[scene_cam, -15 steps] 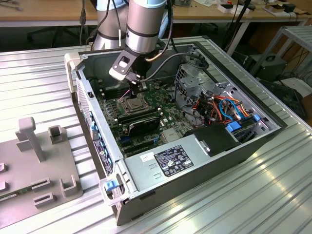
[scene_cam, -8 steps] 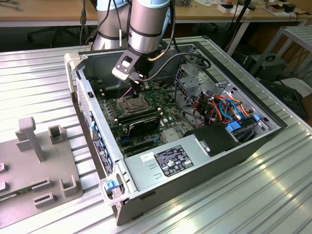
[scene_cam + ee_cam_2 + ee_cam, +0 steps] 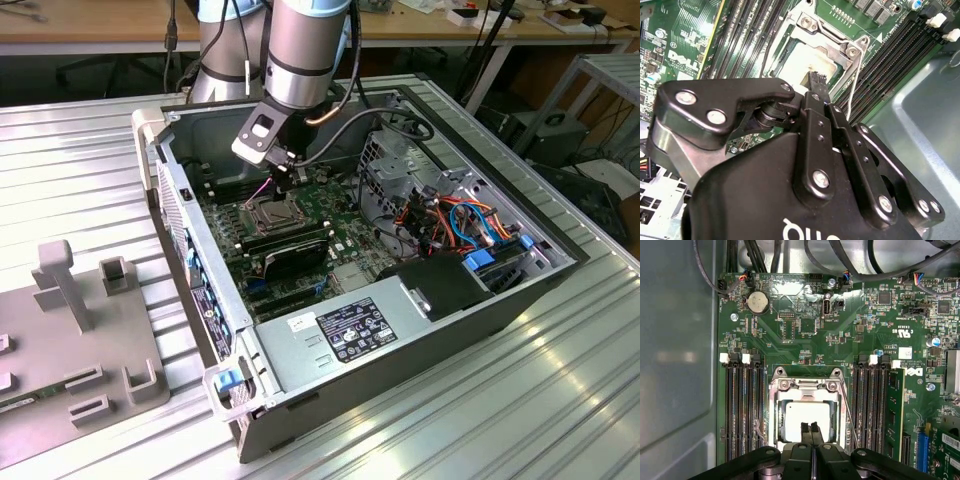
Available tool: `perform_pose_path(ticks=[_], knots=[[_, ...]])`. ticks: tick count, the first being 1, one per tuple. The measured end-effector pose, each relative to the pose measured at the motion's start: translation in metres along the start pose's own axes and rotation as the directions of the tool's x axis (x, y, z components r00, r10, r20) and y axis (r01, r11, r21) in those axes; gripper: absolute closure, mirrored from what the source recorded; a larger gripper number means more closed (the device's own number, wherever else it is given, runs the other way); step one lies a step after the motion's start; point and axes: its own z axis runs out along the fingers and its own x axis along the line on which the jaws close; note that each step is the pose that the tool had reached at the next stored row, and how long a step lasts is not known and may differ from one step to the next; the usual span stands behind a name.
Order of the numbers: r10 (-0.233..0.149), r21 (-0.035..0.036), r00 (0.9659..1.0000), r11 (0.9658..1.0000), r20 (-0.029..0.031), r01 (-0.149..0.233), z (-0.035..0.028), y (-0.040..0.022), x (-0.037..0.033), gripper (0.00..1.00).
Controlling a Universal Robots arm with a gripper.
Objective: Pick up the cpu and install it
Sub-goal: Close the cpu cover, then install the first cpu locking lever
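Above cpu (image 3: 805,415) — pinched claw (image 3: 810,429), memory slots (image 3: 744,410) beside

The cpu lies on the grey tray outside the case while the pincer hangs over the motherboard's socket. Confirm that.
One thing is wrong: where the cpu lies. It sits in the socket, not on the tray outside; the first wrist view shows its silver top there. The pincer does hang over the socket, directly above the cpu.

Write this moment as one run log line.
gripper: shut, over cpu | cpu: flat in socket | socket: on motherboard | contact: unclear
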Motion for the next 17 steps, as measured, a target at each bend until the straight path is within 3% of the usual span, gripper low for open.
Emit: perform_pose_path(ticks=[17], knots=[[-0.003,0.0000,1.0000,1.0000,0.0000,0.003,0.0000,0.0013,-0.0001,0.89]])
